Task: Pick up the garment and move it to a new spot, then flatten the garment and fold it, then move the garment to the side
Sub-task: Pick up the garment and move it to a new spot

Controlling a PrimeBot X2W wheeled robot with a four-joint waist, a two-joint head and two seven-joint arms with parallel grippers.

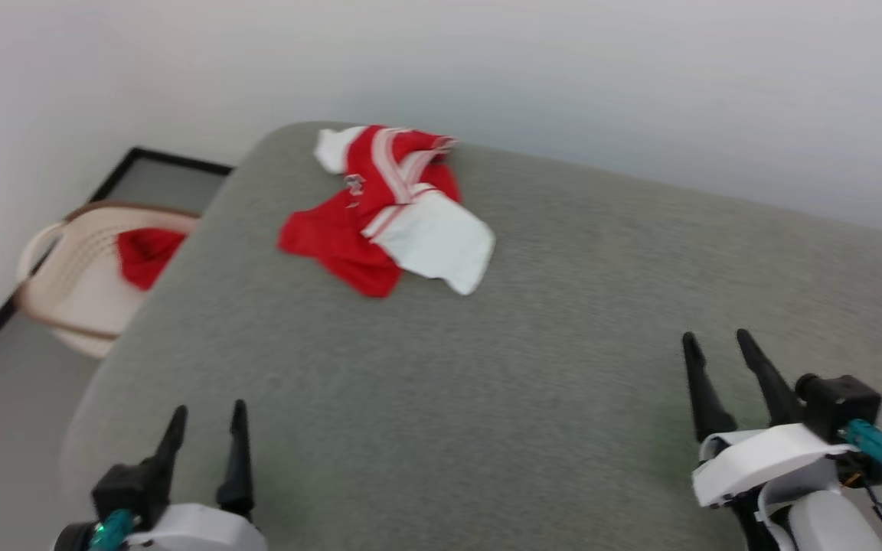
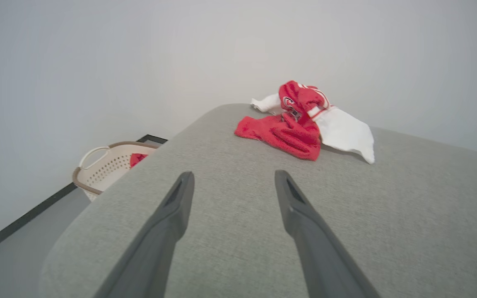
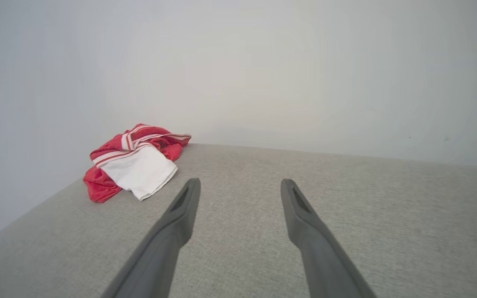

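Nothing done yet, we reckon: the garment (image 1: 387, 214) lies crumpled at the grey table's (image 1: 487, 383) far-left corner. Our left gripper (image 1: 209, 407) & right gripper (image 1: 716, 335) hover at the table's near edge, jaws apart, empty. Pickup, flatten, fold, side move all left.

The garment (image 1: 387, 218) is bright red with white panels and white-and-red striped bands. The padded surface (image 1: 533, 367) is plain grey weave. The basket (image 1: 77, 298) is cream, perforated, with a brown rim. The left gripper (image 1: 207, 413) and right gripper (image 1: 717, 337) are black-fingered with white housings.
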